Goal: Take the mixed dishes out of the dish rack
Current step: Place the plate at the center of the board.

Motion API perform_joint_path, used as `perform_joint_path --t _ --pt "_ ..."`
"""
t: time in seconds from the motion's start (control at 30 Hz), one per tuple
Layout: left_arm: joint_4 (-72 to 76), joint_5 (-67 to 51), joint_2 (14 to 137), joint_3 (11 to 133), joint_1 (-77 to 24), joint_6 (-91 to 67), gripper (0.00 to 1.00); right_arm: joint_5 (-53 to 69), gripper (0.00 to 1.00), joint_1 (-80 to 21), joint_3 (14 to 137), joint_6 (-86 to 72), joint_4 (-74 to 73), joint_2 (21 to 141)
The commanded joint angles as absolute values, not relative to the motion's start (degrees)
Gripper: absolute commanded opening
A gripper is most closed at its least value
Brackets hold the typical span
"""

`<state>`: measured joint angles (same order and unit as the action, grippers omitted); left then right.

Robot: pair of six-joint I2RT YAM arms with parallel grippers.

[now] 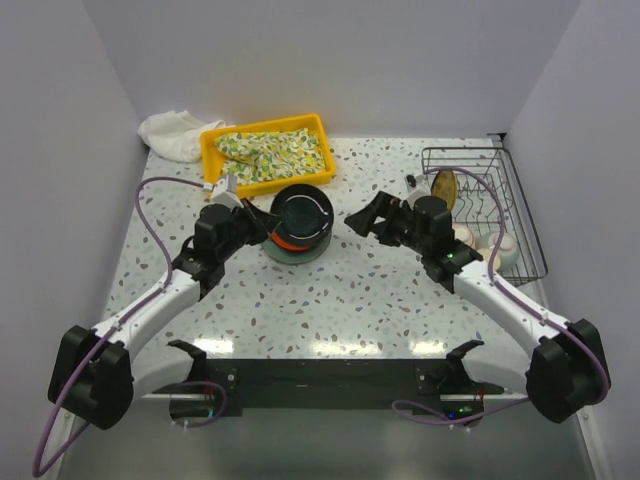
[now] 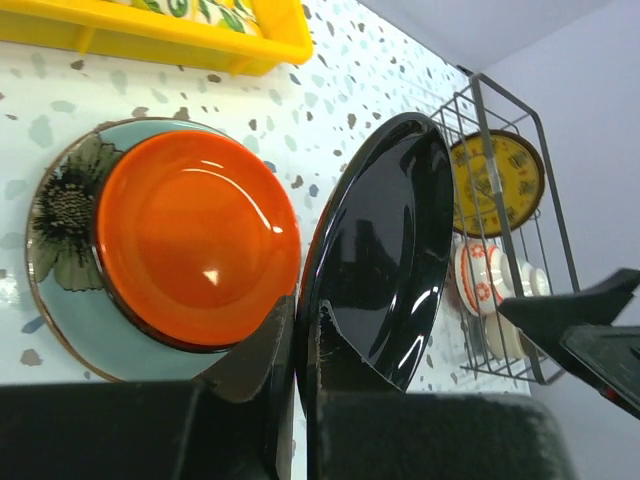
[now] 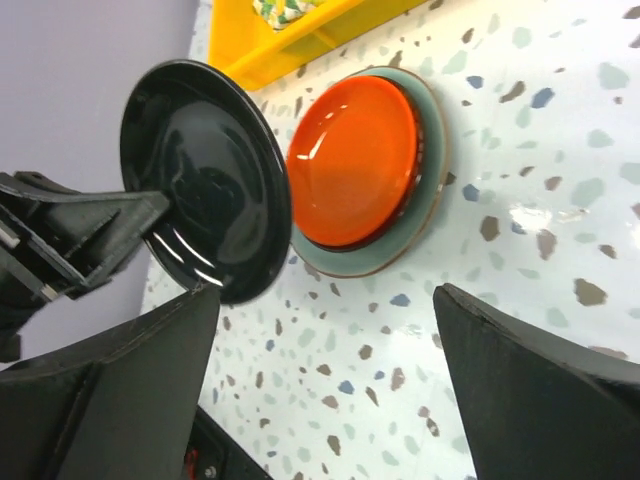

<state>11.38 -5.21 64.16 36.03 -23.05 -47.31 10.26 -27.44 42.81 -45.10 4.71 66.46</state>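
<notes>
Walls hem the speckled table (image 1: 340, 290) on both sides. A white cloth (image 1: 172, 135) and a yellow tray (image 2: 150, 38) lie beyond the left pincer (image 2: 300, 320), toward the back edge. That pincer is clenched on the rim of a black dish (image 2: 385, 250), which is tilted in its fingers. Just past its tips, between the two pincers, an orange-red dish (image 2: 195, 235) sits on the pale green-blue plate (image 2: 70, 310).

The right pincer (image 3: 328, 292) is spread wide and grasps nothing. It faces the stack, with a strip of bare table under it. Behind it, along the right wall, stands the dish rack (image 1: 462, 150). In the rack are an upright brown-yellow plate (image 1: 444, 187) and a red-patterned white bowl (image 2: 470, 275).
</notes>
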Motion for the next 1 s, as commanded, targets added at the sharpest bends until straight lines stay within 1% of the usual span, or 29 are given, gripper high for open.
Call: perform_joint_path --t 0.0,0.23,0.53,0.63,0.67,0.73,0.77,0.83,0.9,0.93,0.97 --pt "12.31 -3.96 65.91 37.61 -21.01 -46.23 0.0 3.17 0.98 -27.6 44.73 -38.94 -2.8 63.28" --pt "11.07 -5.0 76.45 42.44 -19.25 -45.97 0.0 0.44 0.98 -27.51 45.44 -35.43 -6.76 60.82" --pt "12.57 -6.24 85.5 45.7 -17.84 -45.09 0.0 -1.23 0.98 -27.42 45.79 -33.23 -9.84 59.24" --pt "12.39 -6.68 87.71 46.32 -17.84 -44.65 0.09 -2.02 0.98 -27.51 46.14 -32.17 -10.72 59.06" --pt "12.13 -6.68 87.98 46.49 -17.84 -44.47 0.15 -2.2 0.98 -27.42 46.23 -31.82 -10.9 58.98" --pt "11.87 -6.68 88.59 46.49 -17.84 -44.12 0.21 -2.55 0.98 -27.51 46.58 -31.2 -11.42 58.89" --pt "11.43 -6.68 88.68 46.58 -17.84 -43.95 0.28 -2.81 0.98 -27.51 46.76 -30.85 -11.51 58.89" --pt "10.64 -6.68 88.59 46.76 -17.84 -43.24 0.34 -3.25 0.98 -27.51 47.02 -30.24 -11.86 58.89" --pt "9.67 -6.42 87.81 46.84 -17.84 -42.28 0.42 -3.95 0.98 -27.51 47.37 -29.62 -12.13 58.8" --pt "9.32 -6.24 87.45 46.85 -17.84 -41.75 0.48 -4.13 0.98 -27.42 47.55 -29.45 -12.48 58.89" --pt "8.62 -6.07 87.02 46.85 -17.84 -41.23 0.51 -4.91 0.98 -27.42 47.9 -29.1 -12.57 58.8"
